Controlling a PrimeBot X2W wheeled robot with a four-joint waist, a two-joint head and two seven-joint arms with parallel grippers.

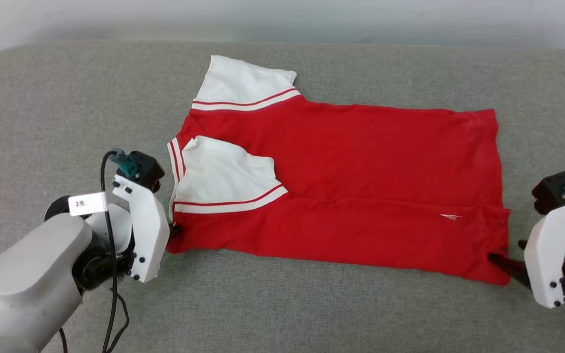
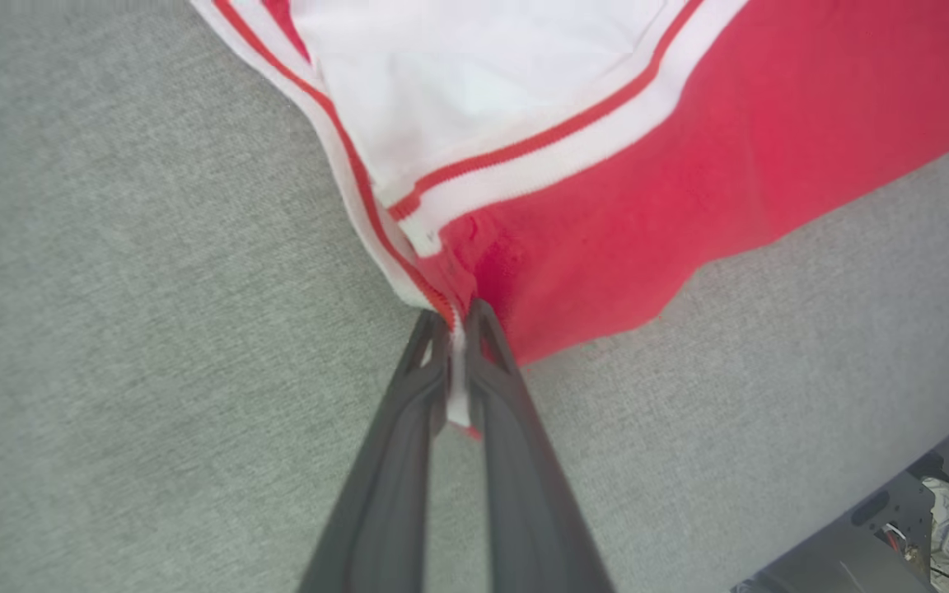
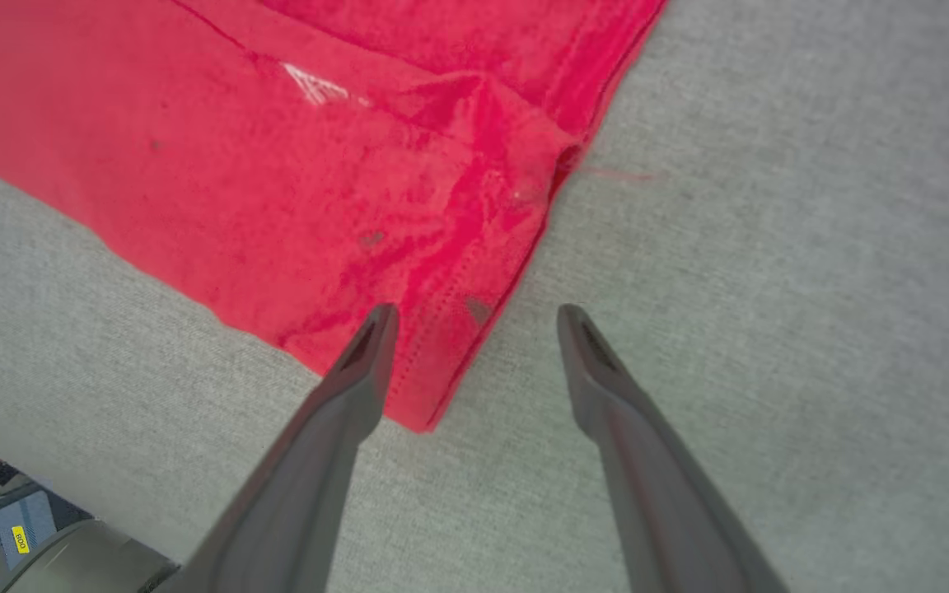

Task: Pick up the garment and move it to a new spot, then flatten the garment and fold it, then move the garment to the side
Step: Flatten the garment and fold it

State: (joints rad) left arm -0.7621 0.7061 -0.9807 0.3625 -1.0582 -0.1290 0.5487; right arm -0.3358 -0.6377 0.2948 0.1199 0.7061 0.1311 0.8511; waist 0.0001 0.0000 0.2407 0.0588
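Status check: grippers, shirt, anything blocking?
Left gripper shut on garment, collar-end corner. Right gripper open, straddling hem corner. It lies flat on grey cushion, near edge folded over. No obstruction seen.

Grey woven-fabric worktop [image 1: 312,304], rounded at the far left corner. Carries directly a red jersey shirt with white, red-striped short sleeves [image 1: 361,166]. Lies flat near the middle, lengthwise left to right, one sleeve folded onto the red body, hem toward the right.
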